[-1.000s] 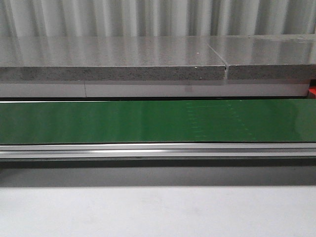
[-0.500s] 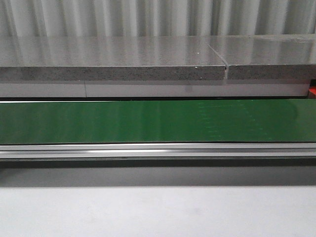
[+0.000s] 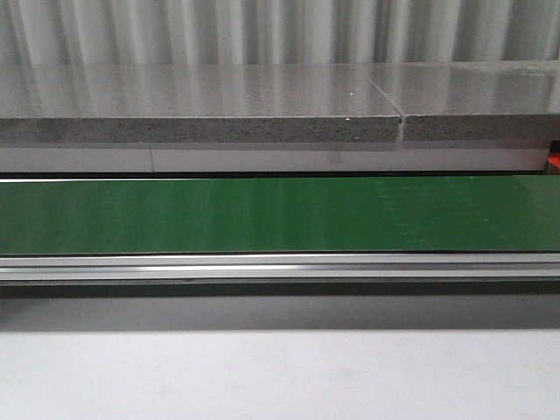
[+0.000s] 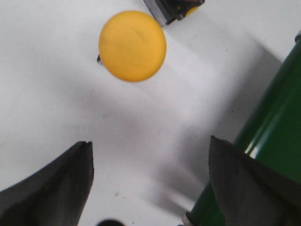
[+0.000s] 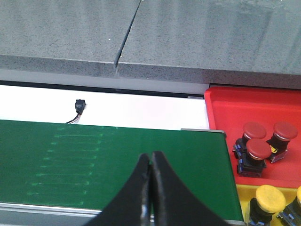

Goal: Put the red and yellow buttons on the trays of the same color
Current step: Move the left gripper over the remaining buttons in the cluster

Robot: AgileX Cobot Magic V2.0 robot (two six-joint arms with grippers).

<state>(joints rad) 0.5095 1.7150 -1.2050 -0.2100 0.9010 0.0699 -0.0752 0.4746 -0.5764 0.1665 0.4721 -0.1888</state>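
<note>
A yellow button [image 4: 132, 45] lies on the white table in the left wrist view, beyond the fingertips of my left gripper [image 4: 150, 148], which is open and holds nothing. A second button body [image 4: 174, 8] is cut off at the frame edge. My right gripper [image 5: 150, 157] hangs shut and empty over the green belt [image 5: 94, 160]. Past the belt's end, the red tray [image 5: 225, 108] holds three red buttons [image 5: 258, 149]. The yellow tray [image 5: 242, 197] next to it holds yellow buttons [image 5: 266, 197]. Neither gripper appears in the front view.
The green conveyor belt [image 3: 262, 214] runs across the front view behind an aluminium rail [image 3: 280, 265], with a grey stone slab [image 3: 192, 109] behind it. The belt's edge [image 4: 277, 122] lies close beside my left fingers. A small black connector [image 5: 80, 104] sits on the white strip.
Faint marks on the belt have drifted to the right in the front view. Nothing else there differs.
</note>
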